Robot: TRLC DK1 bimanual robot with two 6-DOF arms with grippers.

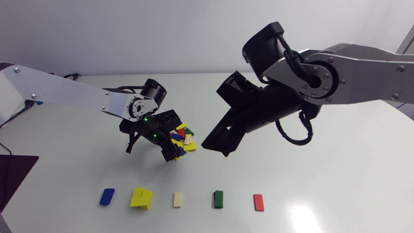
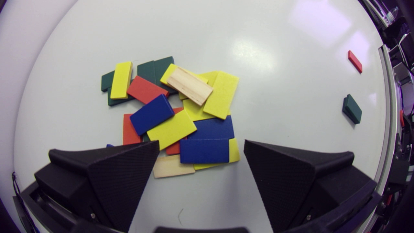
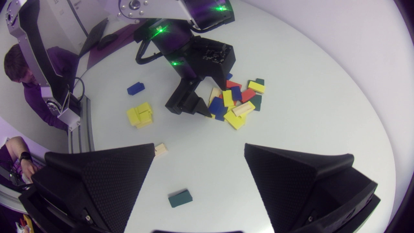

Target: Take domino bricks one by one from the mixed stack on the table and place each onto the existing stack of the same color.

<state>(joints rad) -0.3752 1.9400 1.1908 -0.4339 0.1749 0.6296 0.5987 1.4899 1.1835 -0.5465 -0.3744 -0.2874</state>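
White tabletop (image 1: 323, 145) fills most of the head view, with a pale wall behind it. Just left of the frame's centre lies the mixed pile of domino bricks (image 1: 184, 139), a loose heap of yellow, blue, red, dark green and bare-wood pieces that overlap at all angles. The left arm comes in from the left edge, and the left gripper (image 2: 200, 145) hangs over the pile's left side. Its two wedge fingers are spread wide and grip nothing. In the left wrist view a flat blue brick (image 2: 204, 150) lies on the table below the gap between the fingers, resting partly on a yellow one, and ahead of it a wooden brick (image 2: 190, 85) sits on top of the heap. The right arm enters from the right edge and slants down toward the centre. The right gripper (image 3: 199, 147) is held above bare table just right of the pile, fingers wide apart and empty. Along the lower part of the head view the sorted stacks stand in a row, well apart from the pile: from left to right the blue stack (image 1: 107, 196), the yellow stack (image 1: 141, 198) with its bricks askew, the wooden stack (image 1: 177, 199), the green stack (image 1: 218, 199) and the red stack (image 1: 258, 202).
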